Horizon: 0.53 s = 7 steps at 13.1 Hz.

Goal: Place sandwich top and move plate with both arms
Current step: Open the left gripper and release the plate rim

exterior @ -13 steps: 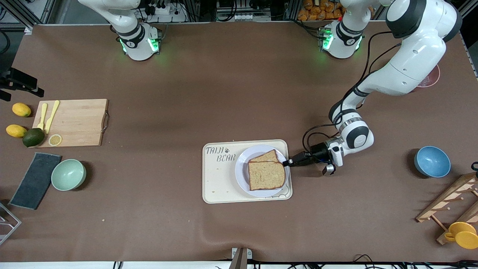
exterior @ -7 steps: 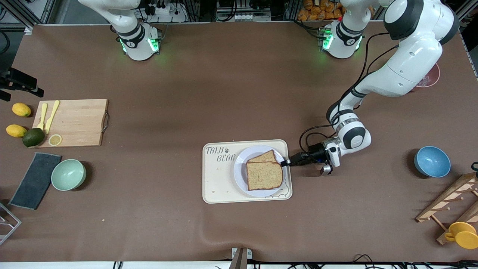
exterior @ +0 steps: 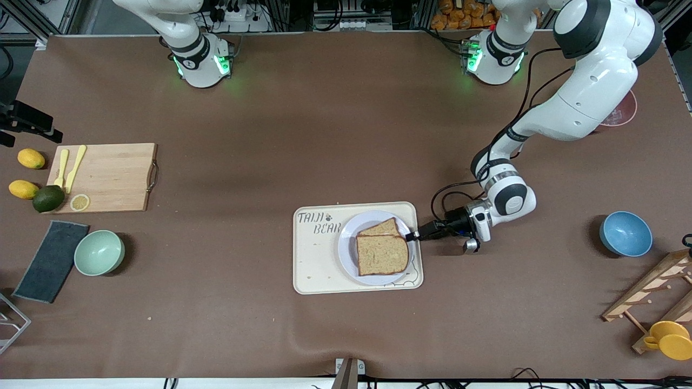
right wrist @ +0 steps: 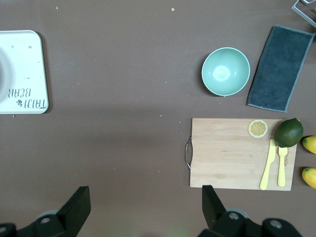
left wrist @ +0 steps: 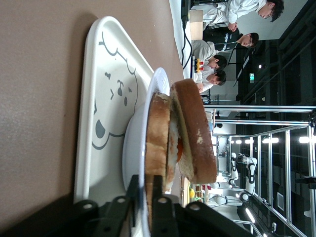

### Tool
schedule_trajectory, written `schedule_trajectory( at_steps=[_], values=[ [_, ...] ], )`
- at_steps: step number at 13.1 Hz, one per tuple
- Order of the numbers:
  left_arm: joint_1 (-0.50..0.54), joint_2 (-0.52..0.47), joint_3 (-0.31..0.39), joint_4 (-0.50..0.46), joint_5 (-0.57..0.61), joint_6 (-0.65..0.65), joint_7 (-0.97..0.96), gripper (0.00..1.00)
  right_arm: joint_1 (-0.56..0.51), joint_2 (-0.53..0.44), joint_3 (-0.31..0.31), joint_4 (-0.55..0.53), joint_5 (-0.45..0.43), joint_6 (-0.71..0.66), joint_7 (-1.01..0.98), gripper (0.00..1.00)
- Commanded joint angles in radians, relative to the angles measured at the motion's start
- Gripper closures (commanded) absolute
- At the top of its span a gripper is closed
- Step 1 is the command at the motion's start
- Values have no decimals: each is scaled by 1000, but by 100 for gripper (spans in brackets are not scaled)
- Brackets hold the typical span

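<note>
Sandwich top (exterior: 382, 254) on lower slice (exterior: 381, 227), stack on plate (exterior: 347, 254), plate on tray (exterior: 316, 265) — mid-table. Left gripper (exterior: 414, 235) at plate rim, toward left arm's end. Cutting board (exterior: 111, 176) toward right arm's end — bowl (exterior: 99, 252) nearer camera.

lower slice (exterior: 385, 227) mostly covered, red bowl (exterior: 621, 113) behind arm

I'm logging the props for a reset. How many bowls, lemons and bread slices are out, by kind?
Bowls: 3 (green bowl, blue bowl, red bowl)
Whole lemons: 2 ()
Bread slices: 2 (sandwich top, lower slice)
Total: 7
</note>
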Motion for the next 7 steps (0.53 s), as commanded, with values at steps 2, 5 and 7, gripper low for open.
schedule_trajectory(
  at_steps=[2,5,7],
  values=[
    [4,32,17,4,10,-3,-10,72,-8,-9,12,-10,-20,6,23,0],
    [18,13,17,-17,16,-3,-13,72,-6,-6,12,-10,-20,6,23,0],
    [28,9,19,-30,27,-3,-13,73,-6,-4,12,-10,-20,6,23,0]
  ],
)
